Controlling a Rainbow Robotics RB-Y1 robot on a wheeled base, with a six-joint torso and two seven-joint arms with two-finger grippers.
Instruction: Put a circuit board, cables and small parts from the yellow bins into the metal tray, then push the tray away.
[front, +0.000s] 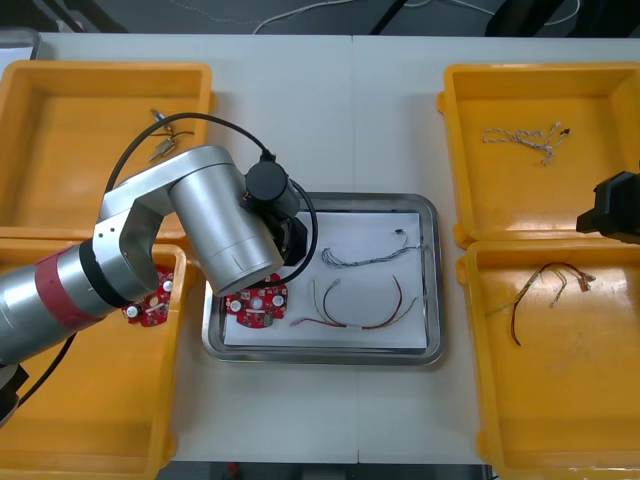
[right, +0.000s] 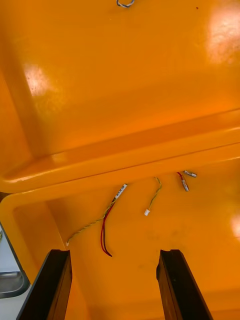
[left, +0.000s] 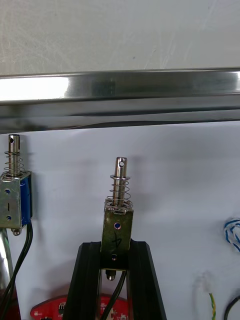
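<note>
My left gripper (left: 116, 248) is shut on a small metal part (left: 118, 212), a brass-coloured block with a spring and pin, held flat over the white inside of the metal tray (front: 427, 275) near its far rim (left: 120, 90). A second small metal part (left: 15, 197) with black leads lies beside it. The left arm's wrist (front: 235, 235) hangs over the tray's left end. In the tray lie a round red circuit board (front: 257, 305), a blue and white cable (front: 365, 257) and a red and yellow cable (front: 365, 318). My right gripper (right: 115, 257) stands open above where the two right bins meet.
Small metal parts (front: 163, 140) lie in the far left yellow bin, another red board (front: 150, 306) in the near left one. The far right bin holds a twisted cable (front: 525, 138); the near right bin (front: 600, 400) holds a red and yellow cable (right: 106, 220).
</note>
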